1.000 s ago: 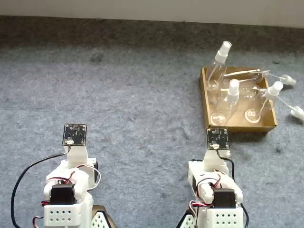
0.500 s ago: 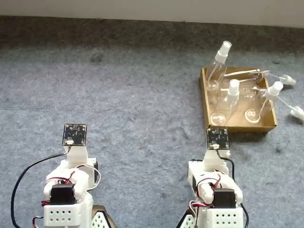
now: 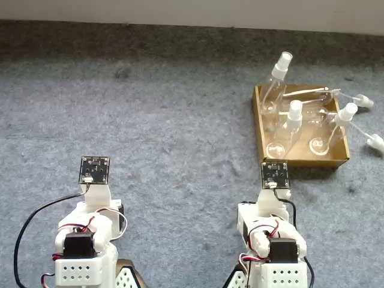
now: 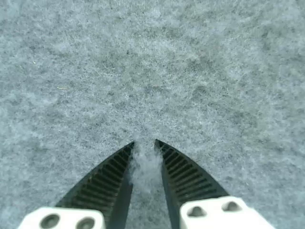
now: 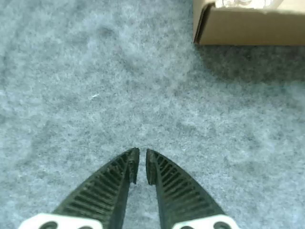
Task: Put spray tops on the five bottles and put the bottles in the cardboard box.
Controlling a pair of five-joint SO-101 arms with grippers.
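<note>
Both arms sit at the near edge, bottles far right in the box.
Left claw (image 4: 144, 142) hangs over the grey table (image 3: 168, 138), tips a narrow crack apart, gripping nothing; right claw (image 5: 142, 151) is all but closed, empty too. Just beyond it is the cardboard box (image 3: 258, 123), with three clear spray-topped bottles (image 3: 288, 129) standing inside. A loose spray top (image 3: 374, 141) lies just beside the box's right wall.
</note>
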